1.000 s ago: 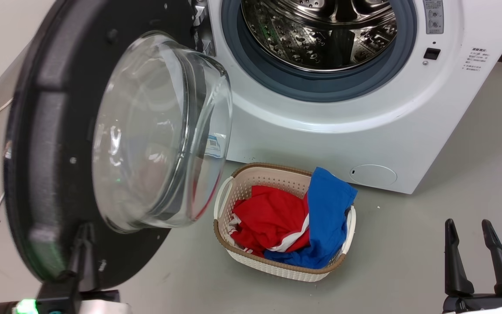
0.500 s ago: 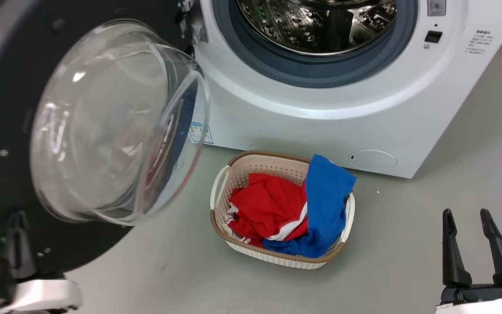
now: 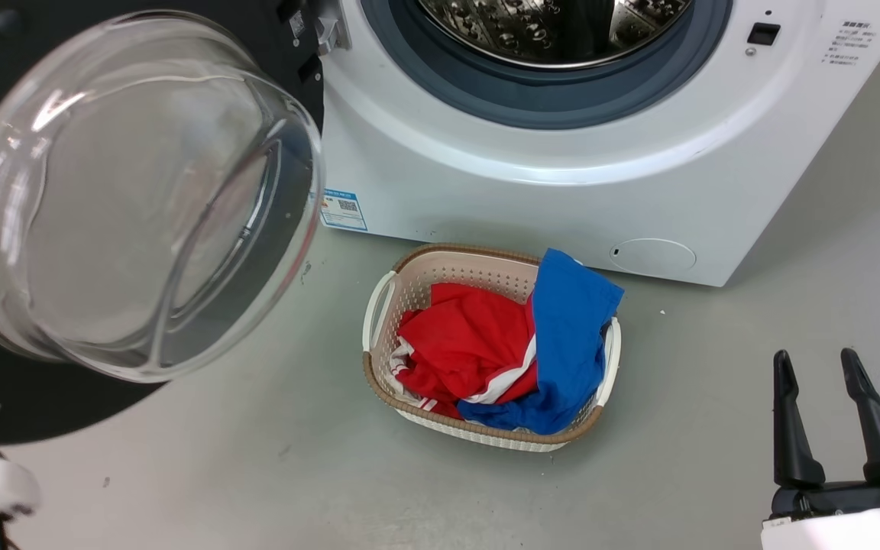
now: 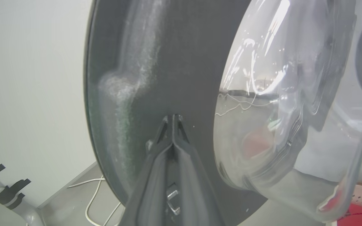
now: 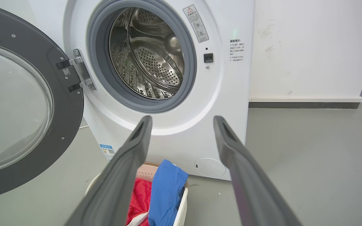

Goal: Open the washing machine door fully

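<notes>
Across the head view's left, washing machine door point(image 3: 127, 198) swung wide from its hinge, glass bowl bulging toward the camera; low at right, right gripper point(image 3: 814, 355) with fingers spread above the floor, near a basket point(image 3: 448, 250) of red and blue clothes. From the left wrist, left gripper point(image 4: 172, 117) pressed together, tips at the door's black inner face beside the glass. From the right wrist, fingers spread, door open left of the steel drum point(image 5: 149, 56).
</notes>
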{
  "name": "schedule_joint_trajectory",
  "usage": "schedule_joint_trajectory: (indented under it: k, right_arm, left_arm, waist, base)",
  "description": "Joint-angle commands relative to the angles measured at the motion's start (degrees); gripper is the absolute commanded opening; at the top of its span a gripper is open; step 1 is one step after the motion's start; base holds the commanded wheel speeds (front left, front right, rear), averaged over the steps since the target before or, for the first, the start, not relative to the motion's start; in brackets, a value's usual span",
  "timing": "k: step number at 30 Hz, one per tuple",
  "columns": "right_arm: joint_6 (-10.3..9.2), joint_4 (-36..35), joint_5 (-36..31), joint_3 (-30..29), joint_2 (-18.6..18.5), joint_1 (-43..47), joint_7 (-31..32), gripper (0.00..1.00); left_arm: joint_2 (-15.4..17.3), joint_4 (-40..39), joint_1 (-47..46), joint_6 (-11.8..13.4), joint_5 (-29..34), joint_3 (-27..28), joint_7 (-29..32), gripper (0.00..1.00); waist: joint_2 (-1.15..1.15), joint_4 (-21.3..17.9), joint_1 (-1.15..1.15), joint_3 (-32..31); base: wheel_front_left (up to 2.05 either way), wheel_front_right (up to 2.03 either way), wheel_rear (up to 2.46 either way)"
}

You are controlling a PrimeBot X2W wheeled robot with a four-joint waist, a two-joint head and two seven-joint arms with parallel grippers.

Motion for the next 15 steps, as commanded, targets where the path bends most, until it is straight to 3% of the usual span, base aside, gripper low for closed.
schedule_joint_trajectory:
  k: [1, 4, 15]
  right_arm:
    - [0.01, -0.18, -0.24, 0.05, 0.07, -0.81, -0.12, 1.00]
    - [0.01, -0.14, -0.61, 0.04, 0.06, -1.25, -0.12, 1.00]
    - [0.01, -0.51, -1.68, 0.34, 0.07, -2.14, -0.11, 1.00]
  left_arm:
    - [1.98, 1.35, -2.18, -0.63, -0.65, 1.65, 0.16, 0.00]
    - [1.16, 2.83, -3.45, -1.04, 0.42, 1.39, 0.15, 0.00]
    - [4.39, 9.71, -9.28, -3.34, 1.03, 4.73, 0.16, 0.00]
  waist:
    - [0.00, -0.10, 0.00, 0.29]
    - [0.00, -0.25, 0.00, 0.76]
    - [0.00, -1.53, 0.00, 2.12]
  base:
    - [0.00, 0.00, 0.00]
    - [0.00, 0.00, 0.00]
    - [0.00, 0.00, 0.00]
